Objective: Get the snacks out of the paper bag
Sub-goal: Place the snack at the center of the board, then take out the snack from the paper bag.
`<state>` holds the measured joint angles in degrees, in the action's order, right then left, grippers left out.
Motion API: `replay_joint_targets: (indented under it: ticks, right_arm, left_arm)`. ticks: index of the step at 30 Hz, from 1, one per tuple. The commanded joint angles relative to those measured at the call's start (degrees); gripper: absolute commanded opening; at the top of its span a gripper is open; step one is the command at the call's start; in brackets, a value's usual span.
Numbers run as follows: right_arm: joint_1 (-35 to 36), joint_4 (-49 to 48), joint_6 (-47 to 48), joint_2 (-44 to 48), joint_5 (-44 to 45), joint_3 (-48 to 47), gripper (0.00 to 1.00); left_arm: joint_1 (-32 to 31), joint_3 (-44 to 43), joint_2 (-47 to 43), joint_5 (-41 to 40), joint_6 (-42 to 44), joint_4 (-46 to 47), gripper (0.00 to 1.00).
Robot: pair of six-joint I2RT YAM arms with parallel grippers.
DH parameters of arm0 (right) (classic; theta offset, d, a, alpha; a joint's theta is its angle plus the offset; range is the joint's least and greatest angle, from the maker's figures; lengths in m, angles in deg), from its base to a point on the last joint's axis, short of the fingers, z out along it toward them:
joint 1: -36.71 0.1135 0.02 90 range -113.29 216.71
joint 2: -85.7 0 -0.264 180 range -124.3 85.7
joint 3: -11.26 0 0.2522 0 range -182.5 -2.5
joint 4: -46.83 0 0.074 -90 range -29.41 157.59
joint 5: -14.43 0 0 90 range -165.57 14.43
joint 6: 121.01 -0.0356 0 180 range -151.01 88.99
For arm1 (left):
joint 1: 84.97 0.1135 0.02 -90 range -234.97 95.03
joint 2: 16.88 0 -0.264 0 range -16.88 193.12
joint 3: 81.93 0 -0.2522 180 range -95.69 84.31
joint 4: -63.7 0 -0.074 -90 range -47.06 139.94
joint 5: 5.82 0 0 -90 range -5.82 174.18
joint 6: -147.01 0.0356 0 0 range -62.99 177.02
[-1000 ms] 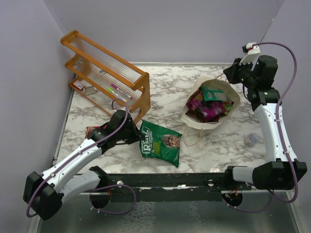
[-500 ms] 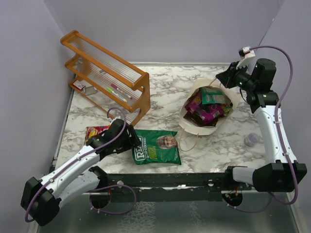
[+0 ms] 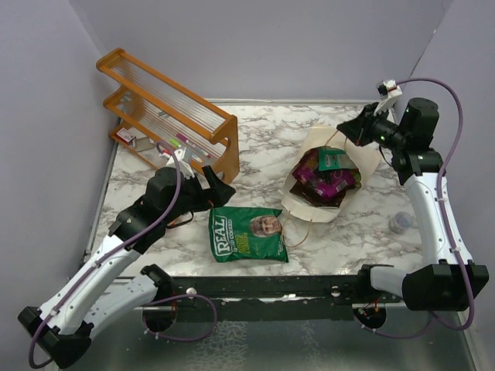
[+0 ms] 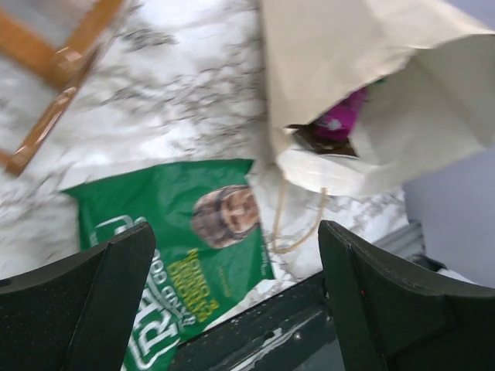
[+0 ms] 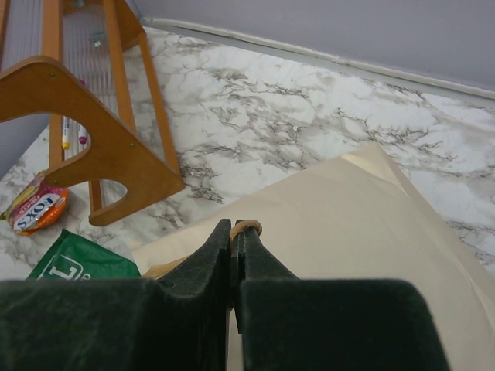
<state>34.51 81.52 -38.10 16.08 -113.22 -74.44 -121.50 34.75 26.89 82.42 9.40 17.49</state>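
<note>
The beige paper bag (image 3: pixel 366 151) leans on the marble with its mouth facing front-left. Purple (image 3: pixel 321 179) and green (image 3: pixel 334 160) snacks show inside it. My right gripper (image 3: pixel 346 131) is above the bag's back rim, shut on a brown string handle (image 5: pixel 246 226). A large green packet (image 3: pixel 246 233) lies flat on the table in front of the bag. My left gripper (image 3: pixel 219 184) hovers open over the table just behind it, with nothing between its fingers (image 4: pixel 100 294). In the left wrist view I see the green packet (image 4: pixel 178 247) below and the bag's mouth (image 4: pixel 371 85) ahead. An orange-red candy bag (image 5: pixel 39 212) lies by the rack.
An orange wooden rack (image 3: pixel 166 116) with pens (image 3: pixel 186 143) on it stands at the back left. A small clear cap (image 3: pixel 400 222) rests at the right, near my right arm. The bag's loose second handle (image 3: pixel 298 228) trails toward the black front rail (image 3: pixel 271 286). Purple walls close in on three sides.
My left gripper opened and let go of the green packet, which now lies flat near the front. The left arm then rose and swung back. My right gripper shifted left, still holding the handle.
</note>
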Motion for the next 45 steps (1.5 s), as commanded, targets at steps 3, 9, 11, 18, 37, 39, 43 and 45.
replay_joint_targets:
  ticks: [3, 9, 11, 18, 37, 39, 43, 45]
  right_arm:
    - [-0.09, -2.16, -0.79, 1.75, -2.95, 0.42, 0.02]
    - [-0.01, -2.16, -0.88, 2.30, -3.45, 0.67, 0.02]
    - [0.00, -2.46, -0.98, 2.35, -3.83, 0.82, 0.01]
    - [0.09, -2.39, -0.63, 2.99, -3.86, 1.03, 0.01]
    - [0.35, -2.34, -0.18, 3.80, -4.12, 0.94, 0.01]
    - [0.35, -2.30, -0.14, 3.80, -4.05, 0.92, 0.02]
    - [0.44, -2.13, -0.11, 3.68, -4.08, 0.62, 0.02]
    - [0.44, -2.12, -0.03, 3.60, -4.06, 0.62, 0.02]
  left_arm:
    - [-8.10, -3.82, 7.48, 7.92, 8.75, 16.46, 0.89]
    - [-30.66, -13.51, 22.40, -6.51, 29.62, 20.81, 0.88]
    - [-34.15, -16.32, 27.86, -8.62, 37.87, 22.86, 0.89]
    - [-37.47, -14.87, 39.96, -10.64, 68.04, 40.95, 0.88]
    - [-28.71, -26.26, 68.20, -6.86, 100.05, 60.82, 0.61]
    - [-27.42, -27.67, 70.03, -6.33, 101.15, 61.23, 0.60]
    - [-25.92, -31.54, 73.94, -5.08, 103.04, 60.78, 0.59]
    - [-25.43, -32.77, 75.33, -4.11, 103.28, 60.83, 0.59]
